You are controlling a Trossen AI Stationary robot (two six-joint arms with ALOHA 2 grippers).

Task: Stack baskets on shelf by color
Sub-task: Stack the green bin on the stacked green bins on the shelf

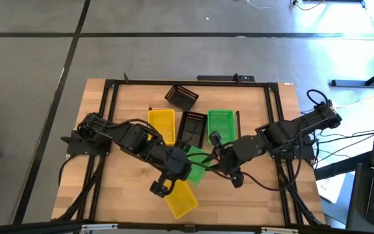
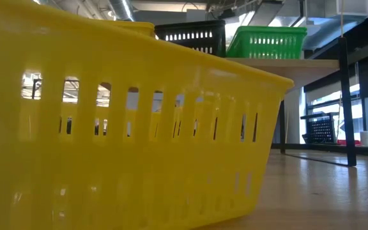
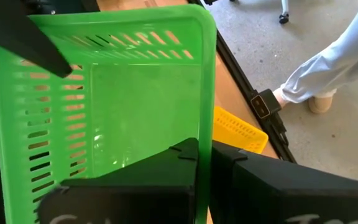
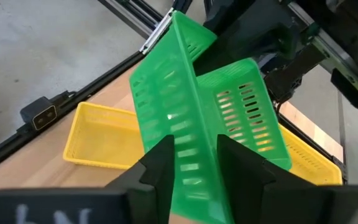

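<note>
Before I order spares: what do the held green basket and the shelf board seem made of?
Green basket: looks like moulded plastic, smooth with a slight sheen, light passing through its slotted walls. Shelf: apparently light wood, matte, on thin dark legs that are probably metal.

yellow basket [image 2: 126, 121] close up, shelf [image 2: 286, 64] behind

The high view looks straight down on the whole bench [image 1: 252, 188] and both arms. The low view sits at bench height, pressed close against a yellow basket [image 2: 107, 128], facing the shelf [image 2: 286, 64] beyond. Each wrist view looks past its own jaws, very near a green basket [image 3: 135, 99], which both share.
</note>
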